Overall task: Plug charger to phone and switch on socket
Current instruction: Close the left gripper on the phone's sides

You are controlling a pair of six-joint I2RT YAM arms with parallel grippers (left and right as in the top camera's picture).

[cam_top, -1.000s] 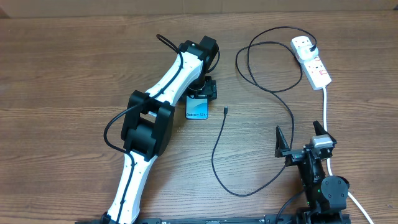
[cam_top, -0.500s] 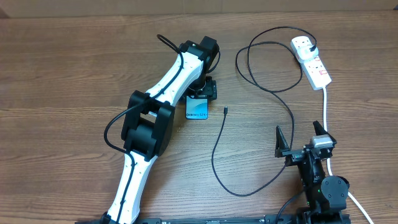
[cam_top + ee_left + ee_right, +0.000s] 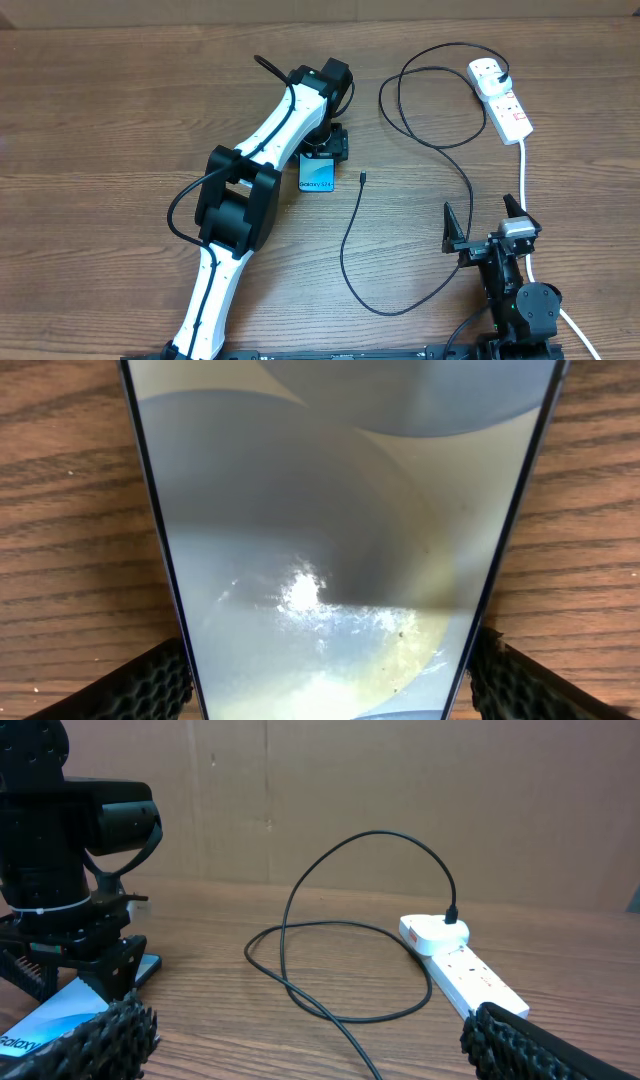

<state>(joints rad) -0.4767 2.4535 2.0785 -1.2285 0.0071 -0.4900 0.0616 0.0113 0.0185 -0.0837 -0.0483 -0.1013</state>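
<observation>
**Mia:** Where is the phone?

**Ben:** The slim phone with the light blue screen and black edges point(image 3: 318, 173) lies flat on the brown wooden surface point(image 3: 120, 100), close to the middle. The left tool point(image 3: 324, 152) sits over its far end, with a pad on each long side. It looks like it is holding the phone.

**Mia:** How does it do that well?

**Ben:** Keep the phone flat and steady, don't squeeze hard, and leave the near end free. The small black tip point(image 3: 364, 179) of the long thin black charger cable point(image 3: 342, 250) lies just right of the phone, not touching it.

**Mia:** And the other tool?

**Ben:** The right tool point(image 3: 478, 206) is wide open and empty, at the near right, well apart from the tip. I think it has to fetch the tip.

**Mia:** Any words to read?

**Ben:** "Galaxy S24" on the phone's near end. The long white socket strip point(image 3: 503, 100) is at the far right. Its red marks are too small to read.
</observation>
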